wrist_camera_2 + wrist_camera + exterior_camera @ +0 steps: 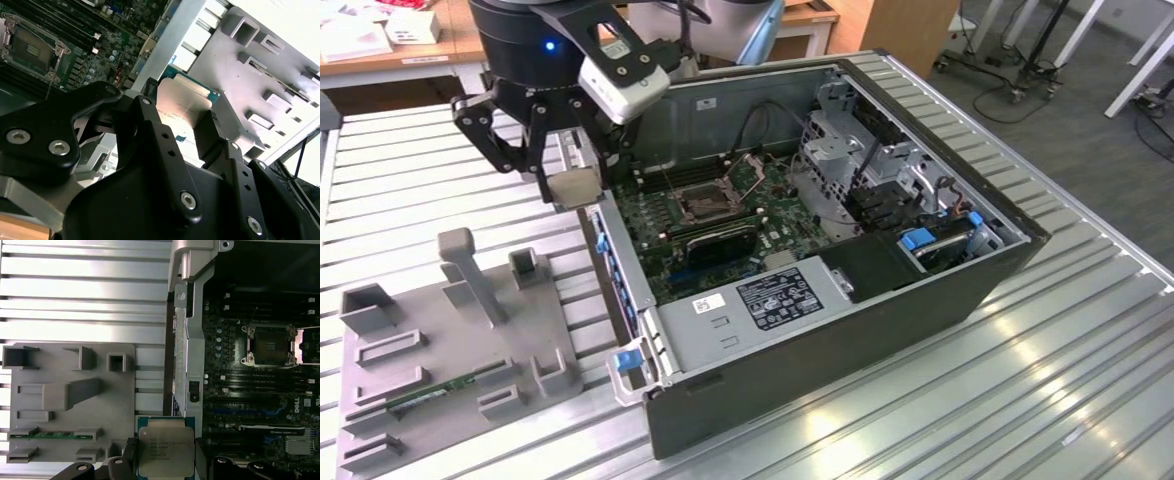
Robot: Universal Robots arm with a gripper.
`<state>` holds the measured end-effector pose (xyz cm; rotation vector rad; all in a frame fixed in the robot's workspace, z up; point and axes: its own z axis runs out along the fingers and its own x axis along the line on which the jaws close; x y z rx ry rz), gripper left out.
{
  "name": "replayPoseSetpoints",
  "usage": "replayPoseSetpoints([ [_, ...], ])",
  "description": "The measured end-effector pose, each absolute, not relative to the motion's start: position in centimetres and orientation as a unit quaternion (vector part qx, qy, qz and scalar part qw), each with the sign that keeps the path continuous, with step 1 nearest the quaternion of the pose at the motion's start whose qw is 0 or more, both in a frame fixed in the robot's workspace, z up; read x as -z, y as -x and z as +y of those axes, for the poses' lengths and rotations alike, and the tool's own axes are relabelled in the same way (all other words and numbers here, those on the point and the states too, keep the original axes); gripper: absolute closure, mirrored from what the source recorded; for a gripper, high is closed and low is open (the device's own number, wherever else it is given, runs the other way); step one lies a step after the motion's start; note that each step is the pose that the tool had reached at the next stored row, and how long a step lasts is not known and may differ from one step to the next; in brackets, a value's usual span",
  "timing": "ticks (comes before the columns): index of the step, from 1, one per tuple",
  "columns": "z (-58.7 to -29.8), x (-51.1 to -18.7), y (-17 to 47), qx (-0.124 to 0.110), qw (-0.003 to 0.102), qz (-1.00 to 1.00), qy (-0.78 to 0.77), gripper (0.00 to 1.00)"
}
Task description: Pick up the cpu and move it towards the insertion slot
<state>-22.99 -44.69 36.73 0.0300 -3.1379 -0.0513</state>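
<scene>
- Currently pincer (pixel 165 460) clamped on cpu (pixel 165 452), held in the air above case edge (pixel 607 250).
- Insertion slot (pixel 700 205) on motherboard, well apart from cpu.
- Grey fixture tray (pixel 447 350) on tabletop (pixel 1067 380).

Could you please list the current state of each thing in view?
Small square silvery-topped cpu: held in the black gripper, off the grey holder tray.
Square metal-framed insertion slot: open, empty.
Dark computer case: side panel off.
Thin green memory stick: seated in tray.
</scene>
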Motion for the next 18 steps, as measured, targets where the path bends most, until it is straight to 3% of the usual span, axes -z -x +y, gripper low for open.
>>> replayPoseSetpoints([
  [18, -44.7, -36.7, 20.4, 0.016, 0.002, -1.0, -0.009, 0.46],
])
